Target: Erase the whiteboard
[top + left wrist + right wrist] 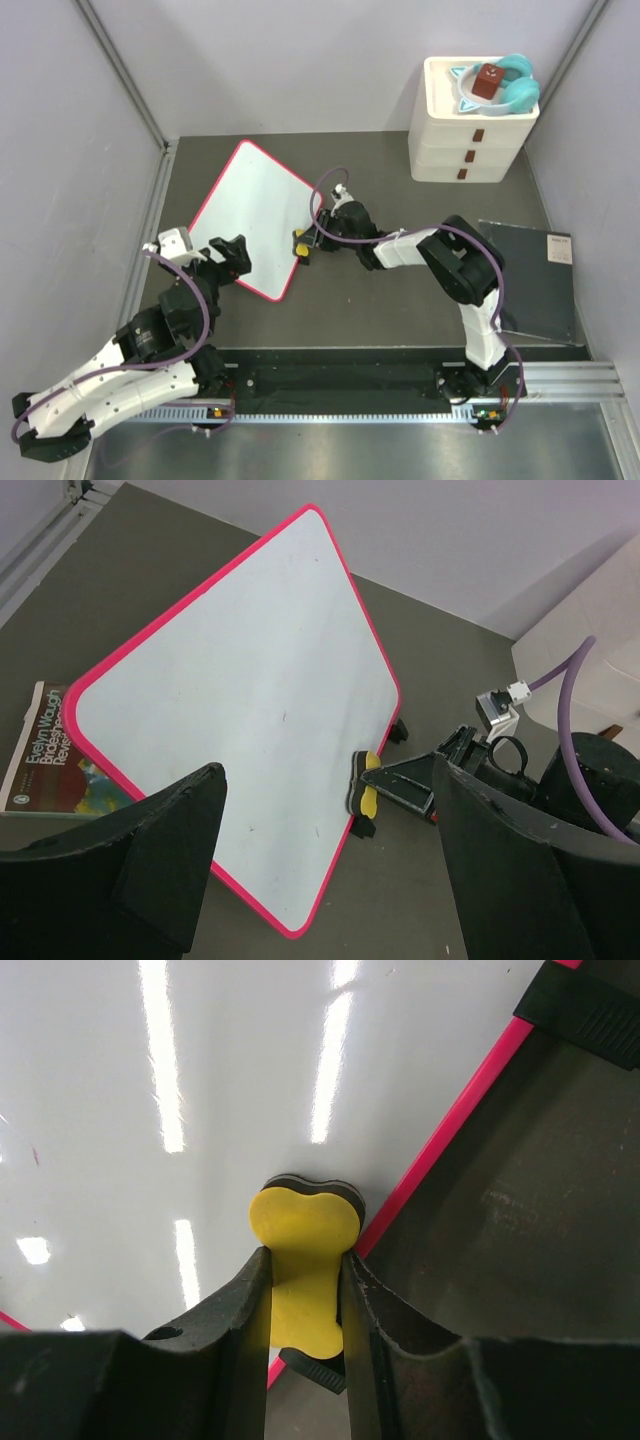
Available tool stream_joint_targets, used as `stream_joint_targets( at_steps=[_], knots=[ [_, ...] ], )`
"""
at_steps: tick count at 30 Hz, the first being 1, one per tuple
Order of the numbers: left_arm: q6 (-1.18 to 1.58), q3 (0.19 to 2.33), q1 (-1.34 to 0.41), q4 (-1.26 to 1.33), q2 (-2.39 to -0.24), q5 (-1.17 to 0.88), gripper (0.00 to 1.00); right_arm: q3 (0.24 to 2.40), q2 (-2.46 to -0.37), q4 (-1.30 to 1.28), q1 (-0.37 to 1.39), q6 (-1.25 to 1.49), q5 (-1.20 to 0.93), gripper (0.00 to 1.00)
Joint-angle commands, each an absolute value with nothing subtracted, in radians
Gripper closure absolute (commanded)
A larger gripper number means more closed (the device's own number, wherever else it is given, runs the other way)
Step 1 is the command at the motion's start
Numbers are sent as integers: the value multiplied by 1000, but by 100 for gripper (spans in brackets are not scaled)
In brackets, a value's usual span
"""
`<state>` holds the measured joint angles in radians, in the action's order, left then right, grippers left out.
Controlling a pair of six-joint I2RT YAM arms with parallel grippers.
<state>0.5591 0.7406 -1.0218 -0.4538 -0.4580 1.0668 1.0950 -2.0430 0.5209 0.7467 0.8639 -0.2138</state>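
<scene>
The whiteboard (255, 205) lies flat on the dark table, a white panel in a pink frame, its surface nearly blank (240, 700). A yellow and black eraser (300, 1245) rests on the board's right edge (200, 1110), with my right gripper (303, 1270) shut on its narrow waist. From above, the right gripper (308, 243) reaches in from the right with the eraser (300, 244). My left gripper (226, 252) hovers open over the board's near corner with nothing between its fingers (150, 850). The left wrist view also shows the eraser (362, 785) at that edge.
A white drawer unit (470, 130) carrying a teal item and a brown block stands at the back right. A dark grey sheet (530, 280) lies at the right. A book (40, 750) pokes out under the board's left corner. Black clips (590, 1010) sit on the board's right edge.
</scene>
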Motion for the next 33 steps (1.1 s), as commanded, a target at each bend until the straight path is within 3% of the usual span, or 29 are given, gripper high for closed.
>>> stream_joint_targets(
  at_steps=[1, 20, 26, 33],
  knots=[
    [583, 738, -1020, -498, -449, 1037, 12, 1106, -2028, 434, 730, 834, -298, 100],
    [575, 703, -1020, -477, -597, 900, 12, 1149, -2028, 532, 643, 891, -364, 100],
    [549, 683, -1020, -431, -632, 825, 12, 1077, -1935, 560, 609, 893, -393, 100],
    [511, 715, -1020, -345, -837, 684, 12, 1012, -1703, 208, 551, 674, -218, 100]
  ],
)
